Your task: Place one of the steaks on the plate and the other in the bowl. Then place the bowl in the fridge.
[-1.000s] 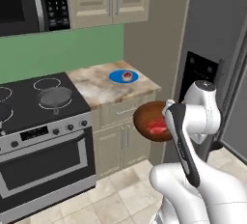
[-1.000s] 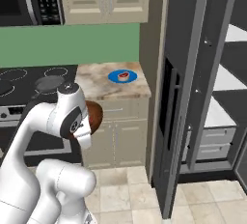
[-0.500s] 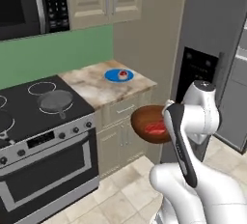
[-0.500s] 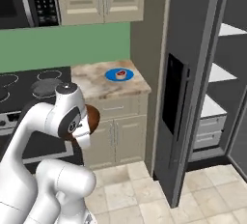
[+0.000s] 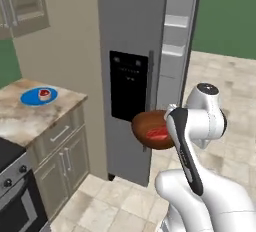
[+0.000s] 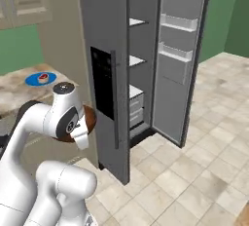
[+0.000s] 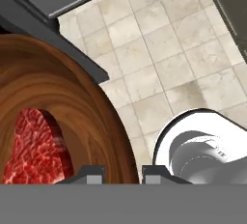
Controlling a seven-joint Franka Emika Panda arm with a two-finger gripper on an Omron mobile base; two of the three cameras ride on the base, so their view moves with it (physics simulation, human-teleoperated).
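Brown bowl (image 5: pixel 150 128) with red steak (image 7: pixel 36 148) inside, rim clamped between gripper (image 7: pixel 123 174) fingertips; held aloft beside open fridge (image 6: pixel 121 69); arm folded, wrist bent downward above floor tiles (image 7: pixel 159 68)

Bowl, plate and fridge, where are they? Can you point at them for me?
bowl (image 5: pixel 144 125), left base view, on its brown outer wall.
plate (image 5: pixel 31 97), left base view, on its bare blue rim.
fridge (image 6: pixel 102 35), right base view, on its closed grey door.
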